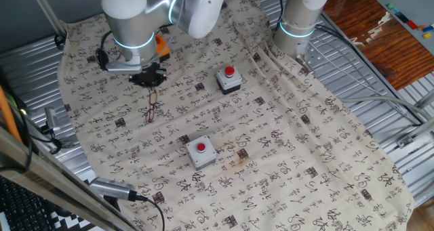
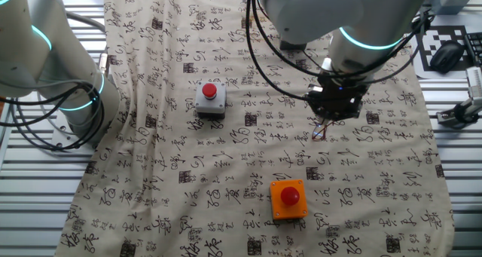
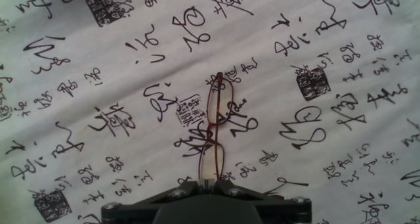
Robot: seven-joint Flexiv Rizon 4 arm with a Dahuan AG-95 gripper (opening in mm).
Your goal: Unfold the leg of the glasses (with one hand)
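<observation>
The glasses (image 3: 214,122) have a thin reddish-brown wire frame and hang lengthwise above the printed cloth, reaching away from my fingers. My gripper (image 3: 209,180) is at the bottom edge of the hand view, its jaws closed together on the near end of the frame. In one fixed view the gripper (image 1: 149,78) points down at the cloth's far left, with the glasses (image 1: 153,109) just below it. In the other fixed view the gripper (image 2: 336,108) is above the glasses (image 2: 322,130). I cannot tell which part of the frame is pinched.
Two grey boxes with red buttons (image 1: 228,80) (image 1: 201,152) stand on the cloth to the right of the glasses. An orange button box (image 2: 289,199) stands near the gripper. A second arm's base (image 1: 298,21) is at the cloth's far edge. Metal table slats surround the cloth.
</observation>
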